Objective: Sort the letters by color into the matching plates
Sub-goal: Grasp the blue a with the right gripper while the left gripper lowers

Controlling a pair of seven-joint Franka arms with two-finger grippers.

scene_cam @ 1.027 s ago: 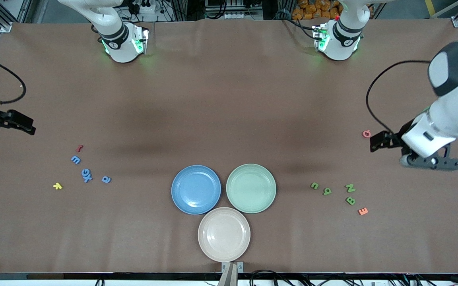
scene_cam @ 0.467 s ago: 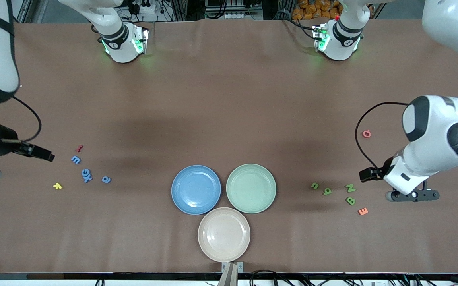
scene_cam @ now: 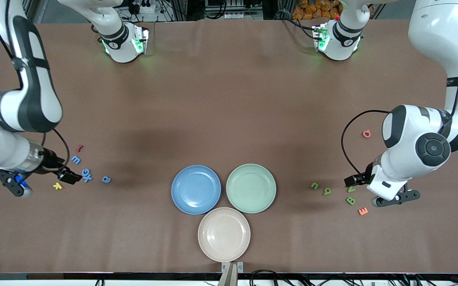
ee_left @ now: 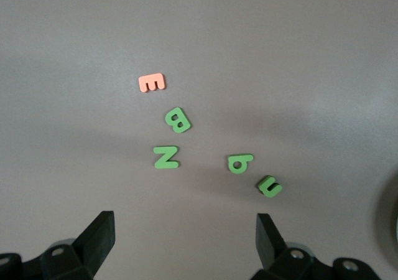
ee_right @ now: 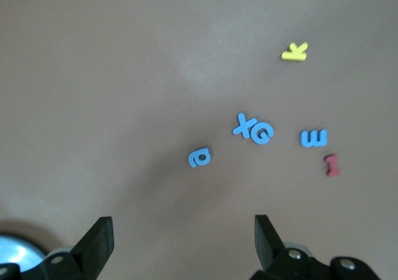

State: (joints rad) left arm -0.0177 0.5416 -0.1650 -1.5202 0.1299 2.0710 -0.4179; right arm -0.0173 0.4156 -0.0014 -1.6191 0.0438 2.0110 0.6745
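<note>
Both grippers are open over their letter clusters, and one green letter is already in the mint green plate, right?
Not quite. The mint green plate holds nothing; the front view shows all four green letters lying on the table toward the left arm's end. The rest stands: the left gripper is open over the green cluster, and the right gripper is open over the blue letters.

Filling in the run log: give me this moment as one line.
left hand: open over green letters | right hand: open over blue letters | blue plate, green plate: no letters
</note>
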